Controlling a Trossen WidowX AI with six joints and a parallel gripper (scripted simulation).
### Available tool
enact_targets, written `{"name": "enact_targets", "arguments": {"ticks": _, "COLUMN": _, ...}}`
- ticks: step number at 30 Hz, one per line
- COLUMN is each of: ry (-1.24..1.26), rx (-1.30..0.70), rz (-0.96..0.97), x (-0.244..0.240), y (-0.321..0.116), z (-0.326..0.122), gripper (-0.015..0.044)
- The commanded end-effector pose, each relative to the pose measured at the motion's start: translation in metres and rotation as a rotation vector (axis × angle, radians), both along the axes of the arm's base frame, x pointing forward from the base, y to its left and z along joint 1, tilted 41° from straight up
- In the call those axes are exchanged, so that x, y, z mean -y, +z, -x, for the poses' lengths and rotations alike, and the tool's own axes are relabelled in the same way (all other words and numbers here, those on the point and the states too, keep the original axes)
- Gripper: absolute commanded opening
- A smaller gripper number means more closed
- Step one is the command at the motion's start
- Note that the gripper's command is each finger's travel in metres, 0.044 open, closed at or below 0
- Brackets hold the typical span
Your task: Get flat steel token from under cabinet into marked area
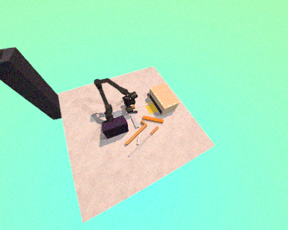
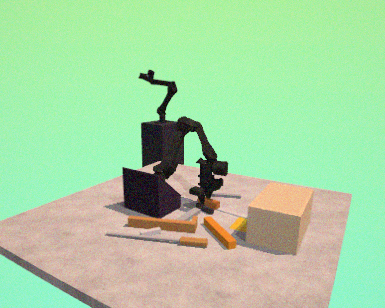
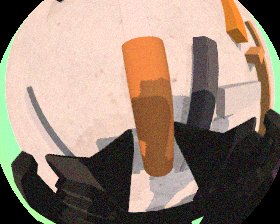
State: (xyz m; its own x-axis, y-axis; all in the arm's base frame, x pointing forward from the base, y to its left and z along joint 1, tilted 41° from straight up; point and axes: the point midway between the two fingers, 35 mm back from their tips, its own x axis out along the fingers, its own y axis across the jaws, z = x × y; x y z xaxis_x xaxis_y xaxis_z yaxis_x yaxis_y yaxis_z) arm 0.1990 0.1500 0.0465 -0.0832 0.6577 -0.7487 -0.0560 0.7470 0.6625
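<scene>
The cabinet [image 1: 164,98] [image 2: 273,221] is a tan box at the right, with the yellow marked area [image 1: 151,108] [image 2: 238,224] in front of it. I cannot make out the steel token. My gripper [image 1: 132,109] [image 2: 203,200] [image 3: 152,129] is low over the table, left of the marked area. Its fingers stand apart, astride an orange handle [image 1: 133,107] [image 2: 213,203] [image 3: 146,65], with a narrow gap visible at its lower left. A thin pale rod runs from the handle towards the yellow area. The fingers hide part of the handle in the top and exterior views.
A short orange bar [image 1: 152,119] [image 2: 220,233], a long hooked orange bar [image 1: 135,134] [image 2: 161,223] and an orange-handled thin rod [image 1: 154,130] [image 2: 193,242] lie nearby. The wrist view shows a dark bar [image 3: 204,70], a pale block [image 3: 242,98] and a grey rod [image 3: 42,116].
</scene>
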Motion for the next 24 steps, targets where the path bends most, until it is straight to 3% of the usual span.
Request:
{"name": "enact_targets", "arguments": {"ticks": 1, "ry": 0.001, "rx": 0.000, "rz": 0.000, "x": 0.0000, "y": 0.0001, "z": 0.0000, "gripper": 0.0169}}
{"name": "enact_targets", "arguments": {"ticks": 10, "ry": 0.001, "rx": 0.000, "rz": 0.000, "x": 0.0000, "y": 0.0001, "z": 0.0000, "gripper": 0.0109}}
{"name": "enact_targets", "arguments": {"ticks": 14, "ry": 0.001, "rx": 0.000, "rz": 0.000, "x": 0.0000, "y": 0.0001, "z": 0.0000, "gripper": 0.0004}}
{"name": "enact_targets", "arguments": {"ticks": 24, "ry": 0.003, "rx": 0.001, "rz": 0.000, "x": -0.0008, "y": 0.0003, "z": -0.0072, "gripper": 0.0000}}
